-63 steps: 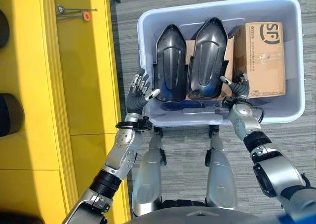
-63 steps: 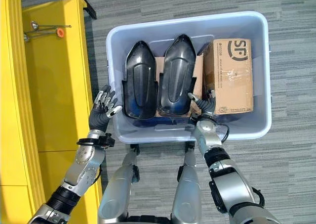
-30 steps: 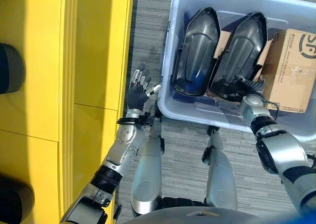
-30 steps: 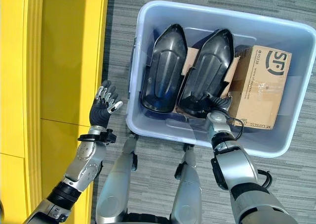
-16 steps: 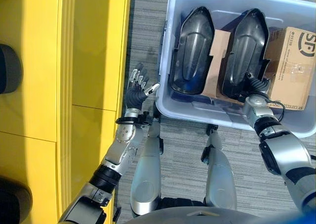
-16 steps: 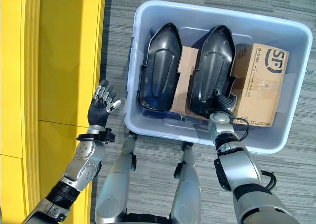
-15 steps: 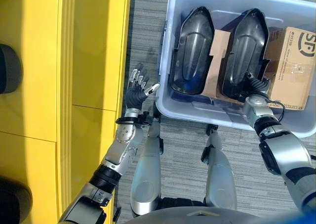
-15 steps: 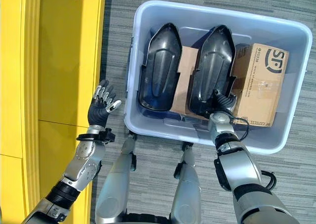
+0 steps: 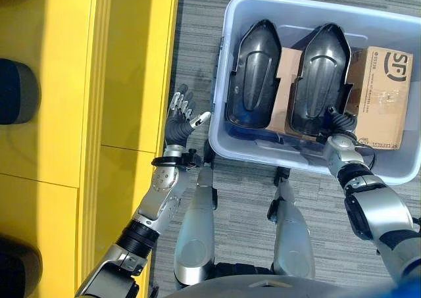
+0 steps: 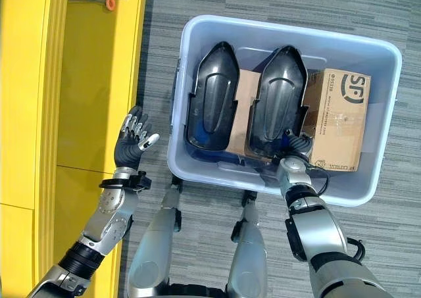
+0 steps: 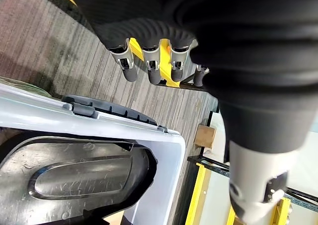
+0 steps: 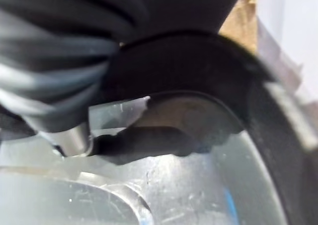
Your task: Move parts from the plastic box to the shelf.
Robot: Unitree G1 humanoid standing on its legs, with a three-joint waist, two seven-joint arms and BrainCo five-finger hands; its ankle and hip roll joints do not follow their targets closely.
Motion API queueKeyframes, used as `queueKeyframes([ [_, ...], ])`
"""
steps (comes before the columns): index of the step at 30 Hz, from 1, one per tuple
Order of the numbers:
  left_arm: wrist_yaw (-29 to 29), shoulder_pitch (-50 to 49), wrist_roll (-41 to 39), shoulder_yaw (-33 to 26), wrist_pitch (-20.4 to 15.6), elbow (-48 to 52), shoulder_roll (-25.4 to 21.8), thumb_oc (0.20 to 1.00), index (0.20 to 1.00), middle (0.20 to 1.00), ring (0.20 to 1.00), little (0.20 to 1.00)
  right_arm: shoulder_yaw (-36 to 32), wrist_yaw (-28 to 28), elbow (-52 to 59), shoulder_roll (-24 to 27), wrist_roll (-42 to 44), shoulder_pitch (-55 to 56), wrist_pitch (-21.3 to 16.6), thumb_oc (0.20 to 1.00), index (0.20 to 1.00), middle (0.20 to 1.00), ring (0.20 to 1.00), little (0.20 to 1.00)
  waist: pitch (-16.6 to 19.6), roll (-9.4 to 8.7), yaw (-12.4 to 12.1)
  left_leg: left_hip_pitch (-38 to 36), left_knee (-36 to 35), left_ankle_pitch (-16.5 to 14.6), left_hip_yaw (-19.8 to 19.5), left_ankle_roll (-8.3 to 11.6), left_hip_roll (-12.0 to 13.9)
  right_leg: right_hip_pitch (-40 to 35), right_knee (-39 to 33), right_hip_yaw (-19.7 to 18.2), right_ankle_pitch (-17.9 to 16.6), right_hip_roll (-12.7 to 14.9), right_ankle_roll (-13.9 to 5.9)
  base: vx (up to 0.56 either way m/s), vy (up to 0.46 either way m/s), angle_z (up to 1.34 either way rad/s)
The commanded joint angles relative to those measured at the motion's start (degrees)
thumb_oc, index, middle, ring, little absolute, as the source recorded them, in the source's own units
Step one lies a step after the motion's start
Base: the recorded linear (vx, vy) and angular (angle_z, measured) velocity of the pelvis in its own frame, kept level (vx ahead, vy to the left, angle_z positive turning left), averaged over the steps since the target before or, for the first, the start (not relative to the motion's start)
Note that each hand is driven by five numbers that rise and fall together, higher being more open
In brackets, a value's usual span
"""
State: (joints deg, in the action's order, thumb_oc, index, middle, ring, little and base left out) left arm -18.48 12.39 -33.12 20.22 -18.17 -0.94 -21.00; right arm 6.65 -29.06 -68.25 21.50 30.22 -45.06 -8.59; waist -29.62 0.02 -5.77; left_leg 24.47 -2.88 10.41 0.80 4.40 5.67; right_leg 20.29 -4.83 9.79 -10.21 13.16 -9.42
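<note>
A pale plastic box (image 9: 218,114) stands on the grey floor with two black shell-shaped parts lying side by side in it, a left part (image 9: 253,74) and a right part (image 9: 319,74). My right hand (image 9: 337,124) is inside the box at the near end of the right part, next to a cardboard box (image 9: 385,94). In the right wrist view a silver-tipped thumb reaches over that part's face. My left hand (image 9: 176,125) hangs open outside the box's left wall, fingers (image 11: 149,68) straight, holding nothing.
A yellow shelf (image 9: 125,61) runs along the left, close to the plastic box. Dark rounded objects (image 9: 16,91) lie on its far side, and an orange-capped tool (image 10: 108,2) at its far end. A flat cardboard sheet (image 9: 284,87) lies between the two parts.
The whole picture has shifted and turned with the camera. My right hand has closed onto the right part's near end, and that part now lies further from the left one. The left hand stays open.
</note>
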Motion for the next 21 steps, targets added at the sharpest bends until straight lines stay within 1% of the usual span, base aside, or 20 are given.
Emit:
queueKeyframes([
  [1,1.67,-2.65,-0.34,-1.62,-2.87,5.07,-1.72,1.000,1.000,1.000,1.000,1.000,-1.26,-0.94,0.78,1.29,5.22,4.33,-3.02,0.200,0.200,0.200,0.200,0.200,1.47,-1.97,0.18,-3.22,0.86,-6.37,-0.85,0.84,1.69,0.99,6.99,-1.65,3.16,3.28,-1.89,0.00,0.000,0.00],
  [7,2.21,-4.05,-0.79,-2.74,-2.47,4.65,-1.67,1.000,1.000,1.000,1.000,1.000,-2.35,-0.68,7.94,1.11,6.20,8.95,-5.50,0.200,0.200,0.200,0.200,0.200,2.34,-2.93,1.23,-3.68,0.91,-6.21,-0.66,0.89,1.90,0.78,7.00,-2.13,3.13,2.83,-1.66,0.00,-0.013,-0.02],
  [8,2.31,-4.60,-1.21,-3.42,-2.44,4.64,-1.84,1.000,1.000,1.000,1.000,1.000,-2.79,-1.05,10.92,0.95,6.11,10.43,-6.41,0.200,0.200,0.200,0.200,0.200,2.61,-3.21,1.53,-4.09,0.88,-6.22,-0.67,0.91,2.02,0.50,6.90,-2.28,3.17,2.61,-1.59,0.01,-0.041,-0.08],
  [9,2.32,-4.66,-1.22,-3.41,-2.43,4.65,-1.86,1.000,1.000,1.000,1.000,1.000,-2.80,-1.12,11.05,0.90,6.07,10.54,-6.38,0.200,0.200,0.200,0.200,0.200,2.64,-3.22,1.53,-4.12,0.86,-6.21,-0.67,0.91,2.02,0.48,6.88,-2.28,3.17,2.60,-1.59,0.01,-0.050,-0.07],
  [10,2.40,-5.03,-1.32,-3.94,-2.29,4.69,-1.86,1.000,1.000,1.000,1.000,1.000,-3.45,-1.32,13.82,0.73,6.35,11.79,-7.42,0.200,0.200,0.200,0.200,0.200,2.88,-3.40,1.86,-4.53,0.72,-6.12,-0.66,0.95,2.26,0.25,6.96,-2.38,3.29,2.38,-1.54,0.00,-0.023,-0.03],
  [11,2.41,-5.07,-1.33,-3.94,-2.28,4.71,-1.87,1.000,1.000,1.000,1.000,1.000,-3.45,-1.38,13.94,0.69,6.31,11.89,-7.39,0.200,0.200,0.200,0.200,0.200,2.89,-3.40,1.84,-4.58,0.69,-6.11,-0.64,0.95,2.27,0.22,6.96,-2.39,3.29,2.37,-1.53,0.00,-0.037,-0.02],
  [14,2.63,-5.51,-1.56,-4.40,-2.13,4.64,-1.76,1.000,1.000,1.000,1.000,1.000,-4.40,-1.52,18.19,0.18,6.81,13.78,-8.99,0.200,0.200,0.200,0.200,0.200,3.26,-3.60,2.26,-5.06,0.72,-6.15,-0.49,0.97,2.47,-0.02,7.05,-2.72,3.51,2.17,-1.40,0.00,0.000,0.00],
  [21,3.09,-5.93,-1.51,-4.84,-1.73,4.64,-1.85,1.000,1.000,1.000,1.000,1.000,-5.17,-1.81,22.53,-0.59,6.53,15.41,-10.09,0.200,0.200,0.200,0.200,0.200,3.87,-3.62,2.65,-5.80,0.48,-6.21,-0.51,0.94,2.47,-0.59,6.93,-2.84,3.57,2.10,-1.35,0.00,-0.009,-0.03],
])
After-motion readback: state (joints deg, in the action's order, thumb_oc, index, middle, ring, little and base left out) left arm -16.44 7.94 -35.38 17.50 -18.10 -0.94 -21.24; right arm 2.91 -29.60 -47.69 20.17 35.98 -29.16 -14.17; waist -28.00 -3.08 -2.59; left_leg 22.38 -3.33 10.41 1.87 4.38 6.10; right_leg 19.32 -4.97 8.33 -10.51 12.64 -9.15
